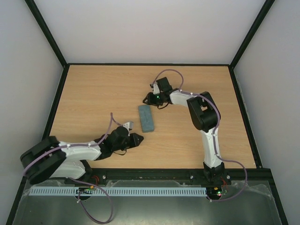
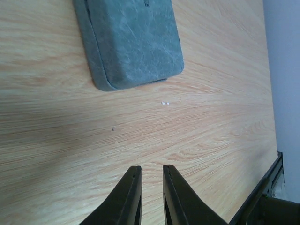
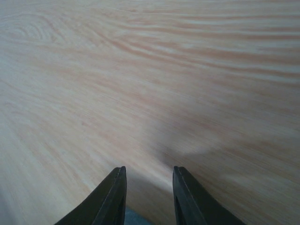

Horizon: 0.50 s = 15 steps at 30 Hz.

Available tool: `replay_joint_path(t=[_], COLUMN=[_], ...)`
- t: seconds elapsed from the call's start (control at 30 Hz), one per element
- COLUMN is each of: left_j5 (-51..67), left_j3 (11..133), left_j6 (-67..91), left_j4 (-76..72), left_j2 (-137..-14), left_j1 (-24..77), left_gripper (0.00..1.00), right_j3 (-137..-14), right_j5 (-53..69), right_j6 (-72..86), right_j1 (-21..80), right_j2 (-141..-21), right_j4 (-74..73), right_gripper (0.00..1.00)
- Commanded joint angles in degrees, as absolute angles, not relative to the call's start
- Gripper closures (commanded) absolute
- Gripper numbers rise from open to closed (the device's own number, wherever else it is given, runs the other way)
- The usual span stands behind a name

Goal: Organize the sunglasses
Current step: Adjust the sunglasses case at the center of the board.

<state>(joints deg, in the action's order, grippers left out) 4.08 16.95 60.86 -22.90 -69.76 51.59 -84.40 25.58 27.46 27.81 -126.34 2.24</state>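
Now, in the top view you are looking at the closed case (image 1: 146, 118) lying on the wooden table (image 1: 93, 93), the left gripper (image 1: 139, 138) just off its near end and the right gripper (image 1: 146, 99) near its far end. The sunglasses are showing nowhere; probably they are sitting inside.

In the left wrist view, the jaws are barely parted, pinching nothing, and the case is lying ahead.

In the right wrist view, the jaws are spread wider, empty, over wood grain.

You are likely finishing, so be lifting away without nudging the lid. Pale walls are enclosing the table.
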Motion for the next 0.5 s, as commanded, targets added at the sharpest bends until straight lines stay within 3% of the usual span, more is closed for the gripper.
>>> replay_joint_path(t=[0.0, 0.13, 0.47], left_j5=[5.59, 4.99, 6.19], left_j3=[16.96, 18.81, 20.03], left_j6=[64.84, 65.17, 62.22], left_j4=[-37.78, -40.53, -39.14], left_j2=[-78.37, -84.84, -87.80], left_j1=[53.00, 52.58, 42.22], left_gripper=[0.85, 0.86, 0.86], right_j3=[-82.55, -80.02, -64.70], right_j5=[30.23, 29.48, 24.70], right_j6=[26.88, 26.75, 25.69], right_j1=[27.86, 27.90, 27.86], right_j2=[-126.26, -124.89, -113.93], right_j4=[3.53, 3.97, 7.25], right_gripper=[0.71, 0.74, 0.76])
